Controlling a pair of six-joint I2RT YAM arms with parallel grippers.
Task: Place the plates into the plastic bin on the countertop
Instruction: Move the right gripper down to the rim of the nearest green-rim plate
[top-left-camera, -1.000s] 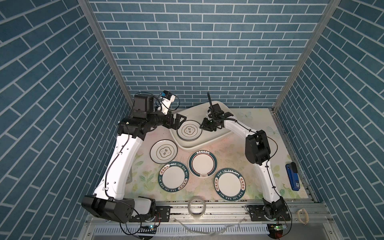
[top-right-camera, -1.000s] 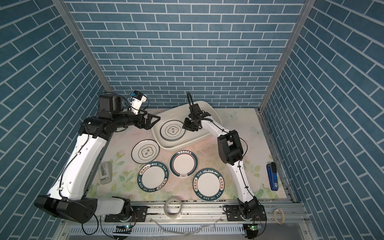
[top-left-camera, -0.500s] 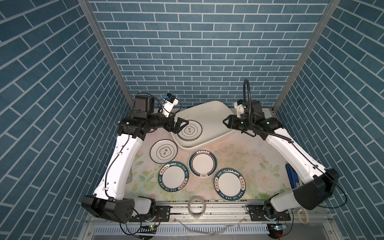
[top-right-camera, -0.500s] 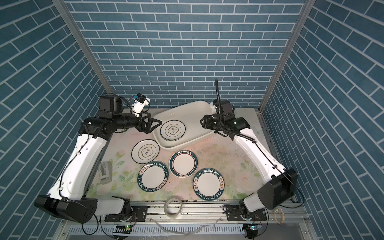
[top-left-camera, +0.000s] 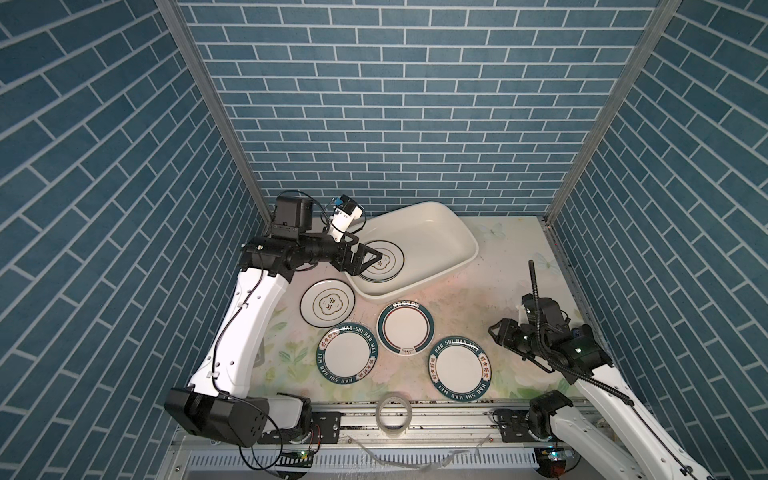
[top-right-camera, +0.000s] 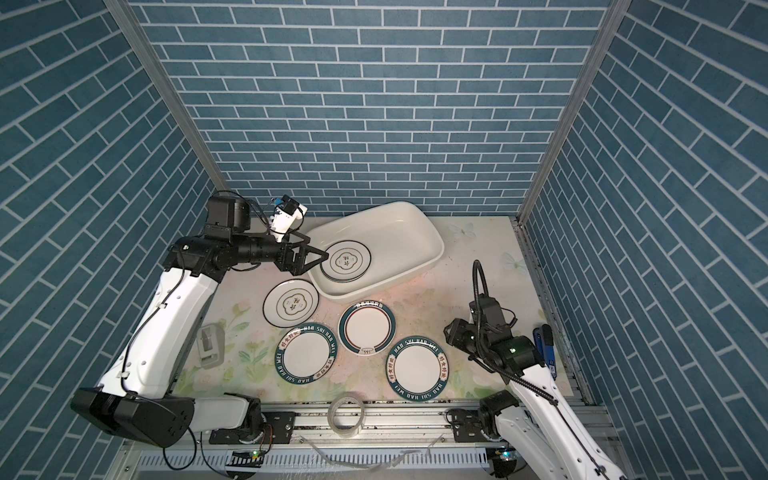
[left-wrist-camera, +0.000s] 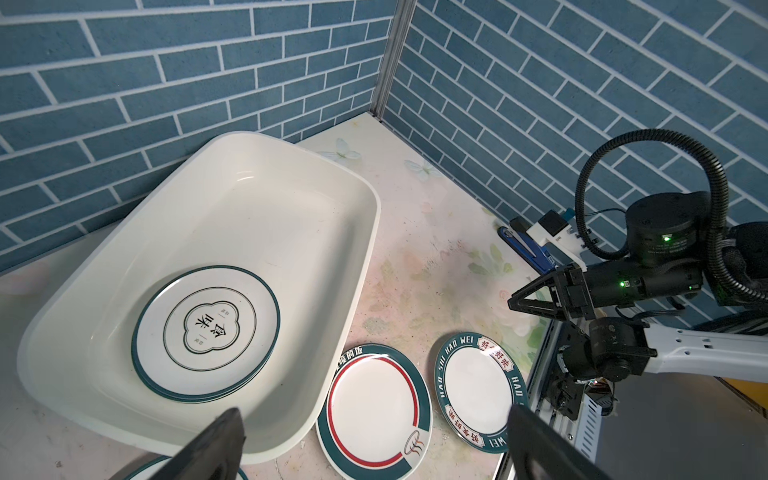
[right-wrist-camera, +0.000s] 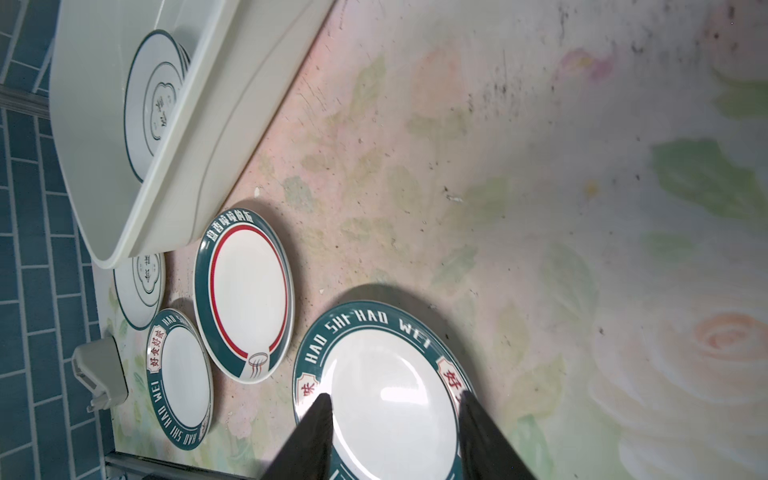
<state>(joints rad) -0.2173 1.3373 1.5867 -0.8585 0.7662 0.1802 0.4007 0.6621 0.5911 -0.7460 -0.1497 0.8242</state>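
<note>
The white plastic bin lies at the back of the flowered countertop. A stack of emblem plates rests in its left end. On the countertop lie another emblem plate, a red-ringed plate and two green lettered plates. My left gripper hangs open and empty over the bin's left rim. My right gripper is open and empty, just right of the right lettered plate.
A clear tape roll sits on the front rail. A blue tool lies by the right wall. A small grey device stands at the left edge under the left arm.
My right arm has swung out of the bin to the front right of the countertop, and its jaws have widened. The left gripper has shifted slightly over the bin's left end.
</note>
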